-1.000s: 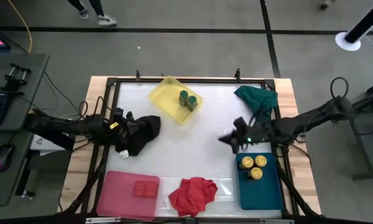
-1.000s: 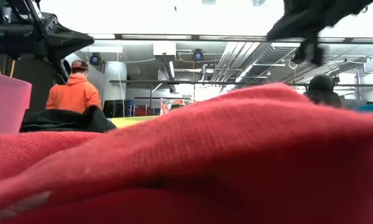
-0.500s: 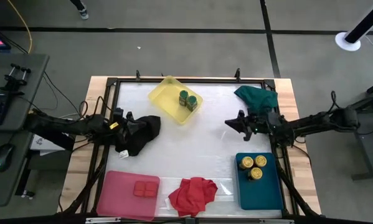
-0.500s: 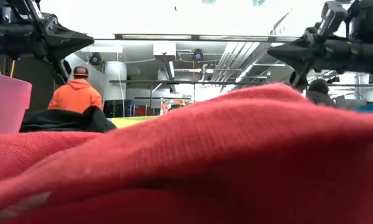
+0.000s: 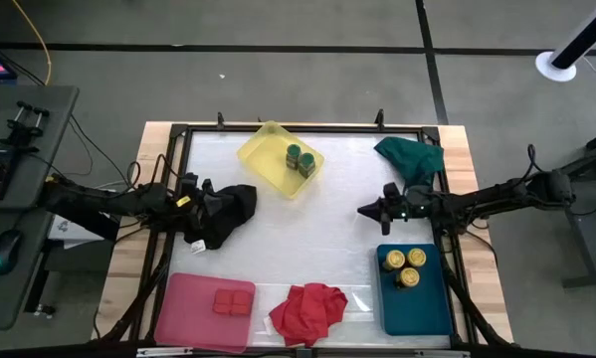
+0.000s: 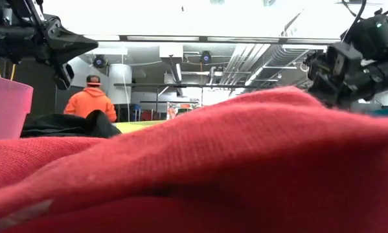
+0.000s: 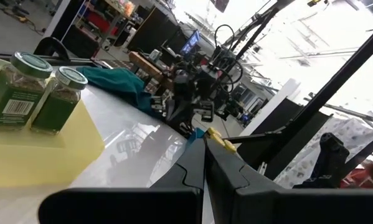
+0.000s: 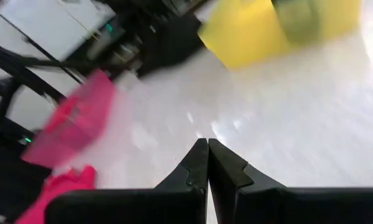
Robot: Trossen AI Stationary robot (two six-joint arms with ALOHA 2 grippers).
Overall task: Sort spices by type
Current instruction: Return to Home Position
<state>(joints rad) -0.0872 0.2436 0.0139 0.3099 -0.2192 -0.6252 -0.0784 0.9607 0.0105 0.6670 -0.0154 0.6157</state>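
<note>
Spice jars [image 5: 294, 155], likely light, stiff and slick, suit a pinch across the body; left claw [image 7: 205, 144] and right claw [image 8: 208, 144] sit closed, empty.

Green-lidded jars [image 5: 299, 159], yellow-lidded jars [image 5: 403, 266] and red boxes [image 5: 234, 301]

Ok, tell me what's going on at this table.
Nothing is being handled. Sorting looks done: two green-lidded round jars in the yellow tray, three yellow-lidded round jars in the teal tray, red square boxes in the pink tray. The left gripper hovers shut by the black cloth, the right gripper shut near the teal tray.
</note>
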